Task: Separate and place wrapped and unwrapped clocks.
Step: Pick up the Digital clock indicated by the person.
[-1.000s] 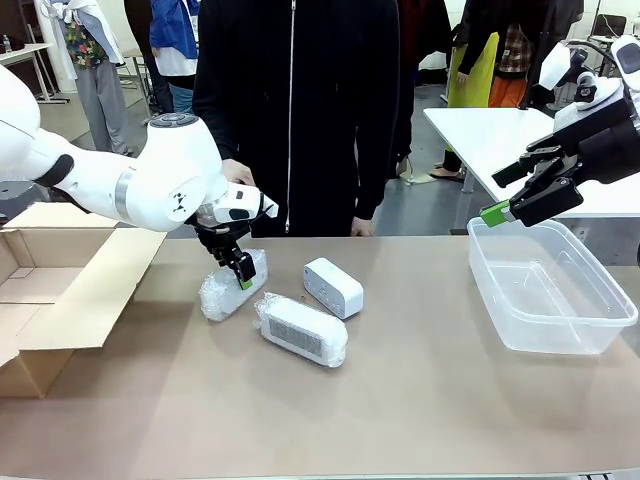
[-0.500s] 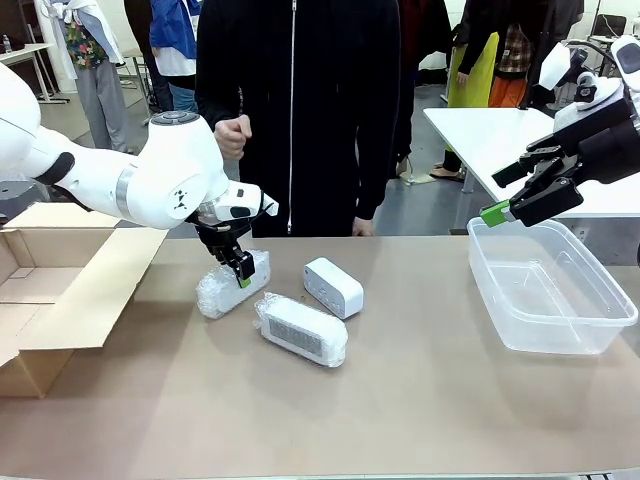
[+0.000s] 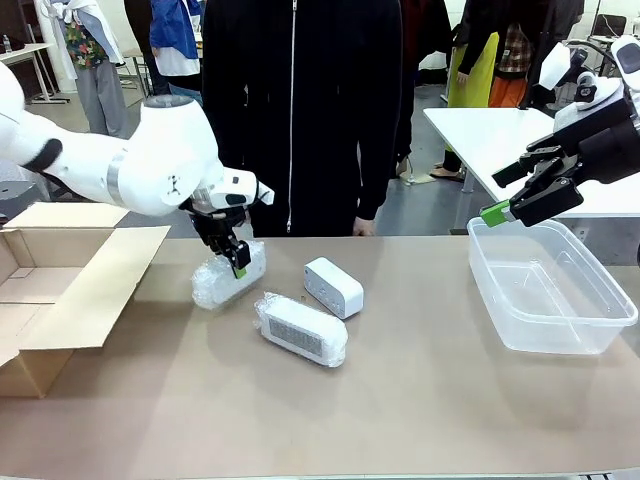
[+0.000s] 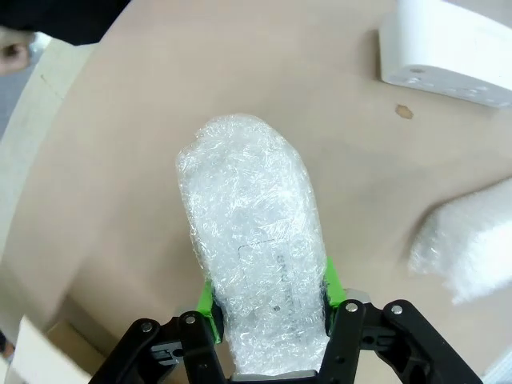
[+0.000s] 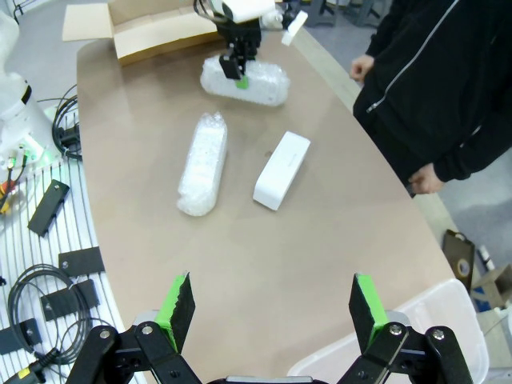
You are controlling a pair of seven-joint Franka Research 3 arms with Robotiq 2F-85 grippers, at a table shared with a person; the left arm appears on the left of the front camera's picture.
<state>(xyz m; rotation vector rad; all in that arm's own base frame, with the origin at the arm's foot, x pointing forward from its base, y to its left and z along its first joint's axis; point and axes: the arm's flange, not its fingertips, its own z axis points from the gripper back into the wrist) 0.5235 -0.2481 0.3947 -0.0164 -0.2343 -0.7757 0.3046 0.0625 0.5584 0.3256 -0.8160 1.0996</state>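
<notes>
Left gripper (image 3: 238, 263) nose-down, tight around far wrapped clock (image 3: 215, 285); right gripper (image 5: 270, 308) wide, aloft.

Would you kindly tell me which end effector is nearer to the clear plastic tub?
The right. The right end effector hovers open just above the far left corner of the tub; the left end effector is across the table, shut on a wrapped clock.

Brown table (image 3: 420, 400), cardboard box (image 3: 95, 285) left, 2 wrapped clocks (image 3: 300, 330), 1 bare clock (image 3: 333, 287), clear tub (image 3: 570, 338) right
</notes>
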